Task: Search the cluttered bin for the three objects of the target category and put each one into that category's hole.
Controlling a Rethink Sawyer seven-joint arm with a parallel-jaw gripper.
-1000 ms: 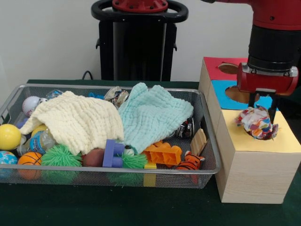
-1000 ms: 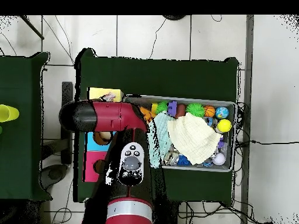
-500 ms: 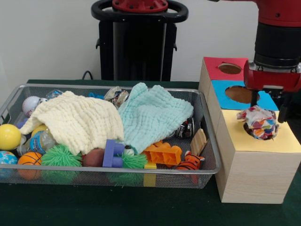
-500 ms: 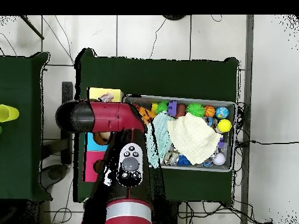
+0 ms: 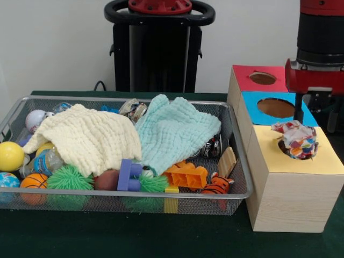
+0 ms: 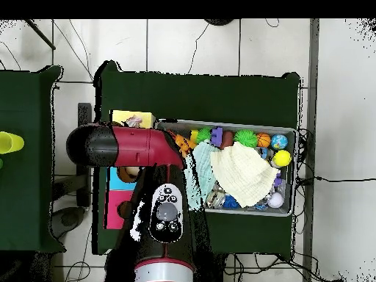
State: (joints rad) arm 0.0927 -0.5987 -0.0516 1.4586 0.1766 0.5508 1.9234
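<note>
End effector [image 5: 315, 110] at the upper right of the front view, raised above the wooden box [image 5: 290, 199], fingers apart and holding nothing, one finger [image 5: 298, 107] above the blue panel and the other at the right edge of the frame. Just below it, a crumpled multicoloured cloth ball [image 5: 295, 140] sitting on the hole in the yellow panel [image 5: 279, 158], apart from the fingers and not sunk in. Behind that, a blue panel [image 5: 255, 113] and a red panel [image 5: 244, 80], each with its hole uncovered. Left of the box, a wire mesh bin [image 5: 161, 200] on the green surface [image 5: 107, 236], filled with a cream cloth [image 5: 88, 137], a pale green cloth [image 5: 174, 131], a yellow ball [image 5: 11, 156], a spiky green ball [image 5: 70, 178], a small basketball [image 5: 34, 181], a purple block [image 5: 129, 174], an orange toy piece [image 5: 188, 174] and a tiger toy [image 5: 217, 185]. In the overhead view, the red arm [image 6: 136, 147] lying across the box at centre left, hiding the end effector.
</note>
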